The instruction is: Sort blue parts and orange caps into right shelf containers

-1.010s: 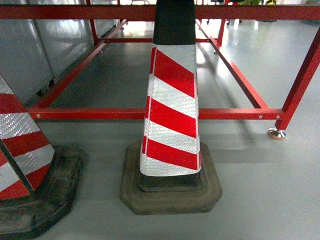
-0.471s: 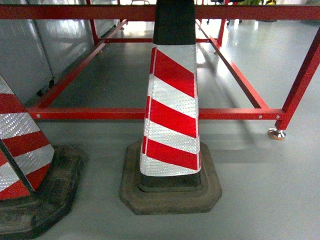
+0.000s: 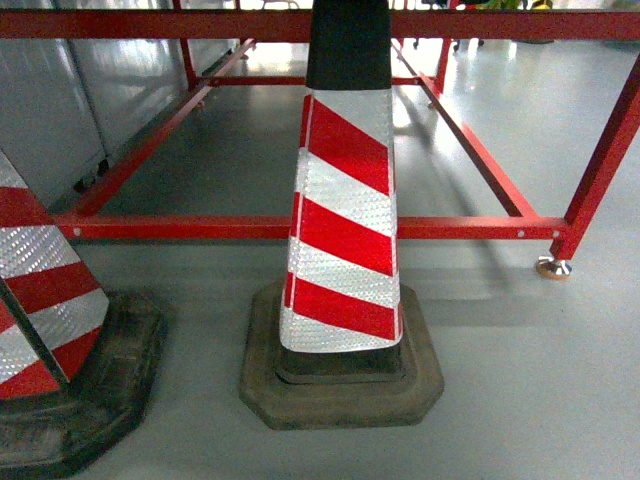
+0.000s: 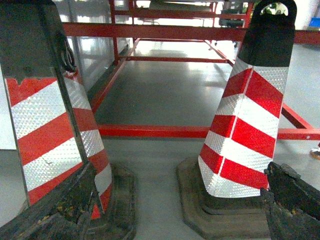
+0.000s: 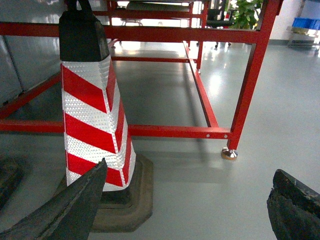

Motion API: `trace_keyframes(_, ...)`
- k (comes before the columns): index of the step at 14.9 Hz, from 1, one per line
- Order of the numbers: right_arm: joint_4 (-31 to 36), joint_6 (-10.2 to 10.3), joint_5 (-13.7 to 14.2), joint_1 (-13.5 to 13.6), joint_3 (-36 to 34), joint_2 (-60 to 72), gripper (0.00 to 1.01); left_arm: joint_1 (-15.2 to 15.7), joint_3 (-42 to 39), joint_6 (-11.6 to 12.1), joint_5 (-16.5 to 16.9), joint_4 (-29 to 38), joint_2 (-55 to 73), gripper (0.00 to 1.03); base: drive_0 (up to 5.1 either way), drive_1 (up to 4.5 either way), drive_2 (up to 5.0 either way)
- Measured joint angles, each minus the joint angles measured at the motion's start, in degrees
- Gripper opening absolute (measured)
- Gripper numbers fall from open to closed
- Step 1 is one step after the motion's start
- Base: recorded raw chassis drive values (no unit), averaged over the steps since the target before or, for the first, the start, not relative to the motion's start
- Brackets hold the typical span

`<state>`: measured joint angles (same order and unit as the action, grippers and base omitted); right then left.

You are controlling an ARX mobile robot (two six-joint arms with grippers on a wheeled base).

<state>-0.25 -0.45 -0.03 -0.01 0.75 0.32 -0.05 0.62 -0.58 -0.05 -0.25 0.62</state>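
No blue parts or orange caps show in any view. My left gripper point(image 4: 182, 167) is open and empty, its dark worn fingers point(image 4: 60, 210) low over the grey floor between two traffic cones. My right gripper point(image 5: 190, 169) is also open and empty above bare floor, with one cone just left of its left finger point(image 5: 75, 210). Neither gripper appears in the head view.
A red-and-white striped cone point(image 3: 345, 220) on a black rubber base stands straight ahead, and a second cone point(image 3: 40, 300) is at the left edge. Behind them runs a low red steel frame point(image 3: 200, 228) with a leg and foot point(image 3: 553, 267) at right. A small blue shape point(image 5: 306, 22) far back is too small to identify.
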Motion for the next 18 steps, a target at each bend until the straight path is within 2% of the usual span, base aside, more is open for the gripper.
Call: trace_keyframes(18, 0.0, 0.4, 0.0, 0.0, 0.0, 0.0, 0.98, 0.0, 0.0, 0.6, 0.0, 0.0, 0.0, 0.98, 0.0, 0.00, 0.0)
